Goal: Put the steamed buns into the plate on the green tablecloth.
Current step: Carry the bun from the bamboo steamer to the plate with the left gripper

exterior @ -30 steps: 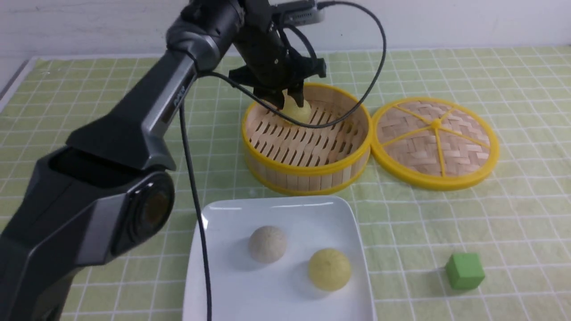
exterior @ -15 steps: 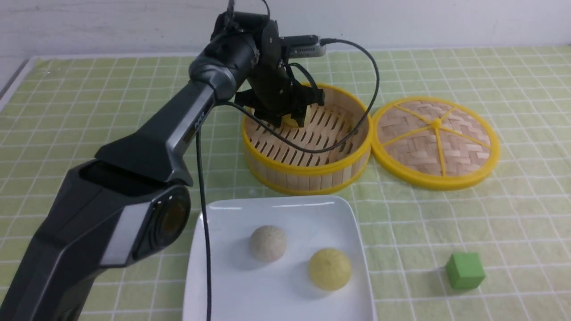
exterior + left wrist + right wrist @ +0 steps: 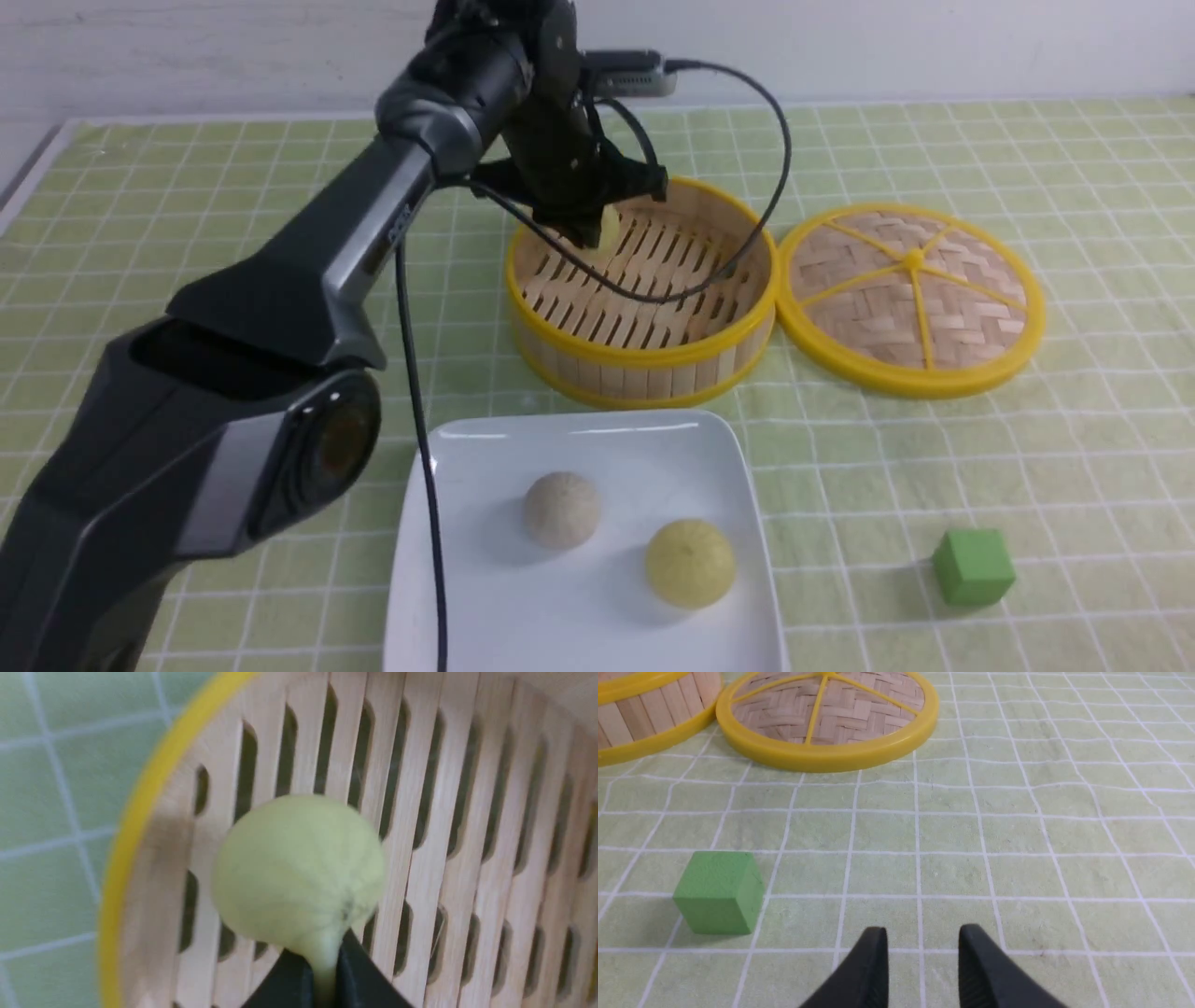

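My left gripper (image 3: 597, 227) is shut on a pale yellow steamed bun (image 3: 609, 227) and holds it just above the slatted floor of the bamboo steamer (image 3: 644, 347). In the left wrist view the bun (image 3: 299, 872) is pinched at its edge between my gripper's (image 3: 323, 963) black fingertips. A greyish-white bun (image 3: 561, 509) and a second pale yellow bun (image 3: 690, 564) lie in the white square plate (image 3: 485, 616) on the green tablecloth (image 3: 187, 205). My right gripper (image 3: 923, 940) is open and empty above the cloth, out of the front view.
The steamer's woven lid (image 3: 910, 297) lies flat right of the steamer. A green cube (image 3: 972, 566) sits on the cloth right of the plate; it also shows in the right wrist view (image 3: 719, 891). The left arm's cable hangs across the plate's left side.
My left gripper dropped onto the bun in the steamer, closed on it, and has now lifted it slightly up and to the left. Plate, buns in it and cube have not moved.
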You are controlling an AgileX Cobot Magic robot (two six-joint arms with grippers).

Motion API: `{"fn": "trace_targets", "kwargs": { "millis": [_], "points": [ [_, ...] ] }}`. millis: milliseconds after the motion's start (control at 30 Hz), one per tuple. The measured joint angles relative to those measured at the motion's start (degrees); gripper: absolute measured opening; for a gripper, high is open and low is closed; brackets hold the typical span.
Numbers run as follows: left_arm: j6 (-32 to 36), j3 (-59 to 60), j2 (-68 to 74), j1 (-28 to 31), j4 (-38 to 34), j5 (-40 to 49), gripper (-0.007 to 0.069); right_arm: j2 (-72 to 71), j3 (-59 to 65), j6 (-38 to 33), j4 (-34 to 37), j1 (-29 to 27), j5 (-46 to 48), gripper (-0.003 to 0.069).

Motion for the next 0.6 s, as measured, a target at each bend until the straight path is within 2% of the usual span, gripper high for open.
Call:
{"fn": "trace_targets", "kwargs": {
  "millis": [200,333,567,600],
  "points": [
    [1.22,0.74,-8.59,0.1,-0.34,0.0,0.0021,0.0,0.0,0.0,0.0,0.0,0.0,0.024],
    [2.35,10.07,-16.21,0.03,-3.34,0.0,0.0022,0.0,0.0,0.0,0.0,0.0,0.0,0.024],
    [2.97,52.62,-39.35,-1.63,-4.52,-0.07,0.0022,0.0,0.0,0.0,0.0,0.0,0.0,0.024],
    [2.83,54.98,-39.9,-1.78,-4.52,-0.07,0.0022,0.0,0.0,0.0,0.0,0.0,0.0,0.024]
  ]
}}
